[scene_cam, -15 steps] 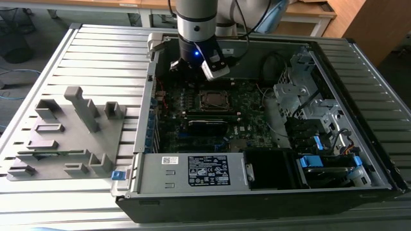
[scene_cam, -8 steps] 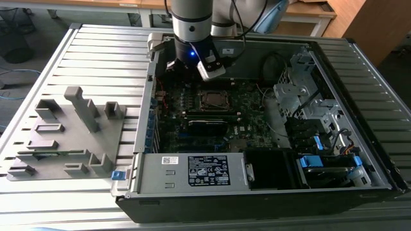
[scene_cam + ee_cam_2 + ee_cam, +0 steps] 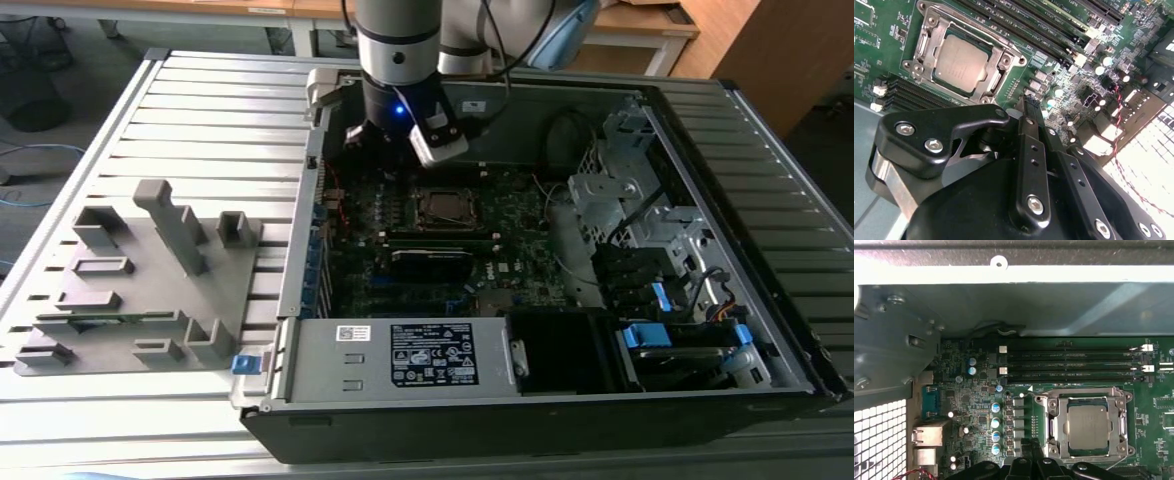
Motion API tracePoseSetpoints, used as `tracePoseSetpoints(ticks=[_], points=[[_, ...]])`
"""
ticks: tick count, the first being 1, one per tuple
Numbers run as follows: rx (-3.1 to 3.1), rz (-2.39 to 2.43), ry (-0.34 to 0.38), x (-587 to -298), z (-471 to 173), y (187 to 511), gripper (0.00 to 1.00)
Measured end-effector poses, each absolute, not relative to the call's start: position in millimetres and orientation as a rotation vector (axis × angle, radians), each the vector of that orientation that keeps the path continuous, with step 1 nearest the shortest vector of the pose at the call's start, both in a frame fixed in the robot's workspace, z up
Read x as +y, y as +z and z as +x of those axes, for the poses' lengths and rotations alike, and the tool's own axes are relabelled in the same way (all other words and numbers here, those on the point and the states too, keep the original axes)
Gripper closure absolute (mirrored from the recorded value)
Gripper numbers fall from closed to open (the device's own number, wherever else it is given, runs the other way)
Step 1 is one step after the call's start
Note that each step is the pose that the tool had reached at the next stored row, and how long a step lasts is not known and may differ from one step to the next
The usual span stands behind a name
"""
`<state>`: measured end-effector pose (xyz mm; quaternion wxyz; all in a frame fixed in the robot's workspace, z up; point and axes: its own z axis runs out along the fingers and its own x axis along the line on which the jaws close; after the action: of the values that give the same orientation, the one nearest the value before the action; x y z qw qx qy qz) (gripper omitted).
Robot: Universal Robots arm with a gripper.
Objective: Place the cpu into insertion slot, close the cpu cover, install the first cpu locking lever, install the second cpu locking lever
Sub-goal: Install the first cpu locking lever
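No print legible; black label (image 3: pixel 434 353) on power supply box (image 3: pixel 334 372) & small white sticker (image 3: pixel 351 333) beside it too small to read; cpu (image 3: pixel 1088 427) top marks too faint.

Workshop corner around a slatted metal table

The table (image 3: pixel 200 110) is built of pale grey ribbed metal slats and sits in bright, even light, with glare on the slats at the exterior view's left. Beyond its far edge is a grey floor (image 3: pixel 134 30). At the exterior view's far left stands a black wire waste basket (image 3: pixel 27 75), with a blue cable (image 3: pixel 24 155) trailing near it. A wooden desk (image 3: pixel 641 20) and a wooden panel (image 3: pixel 781 55) stand at the far right.
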<state>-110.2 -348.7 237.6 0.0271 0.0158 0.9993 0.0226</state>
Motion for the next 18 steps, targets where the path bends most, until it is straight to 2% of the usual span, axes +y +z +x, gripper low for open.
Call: tracePoseSetpoints(ticks=[18], points=[[3.086, 0.049, 0.070, -348.7, -112.2, 241.4, 0.89]])
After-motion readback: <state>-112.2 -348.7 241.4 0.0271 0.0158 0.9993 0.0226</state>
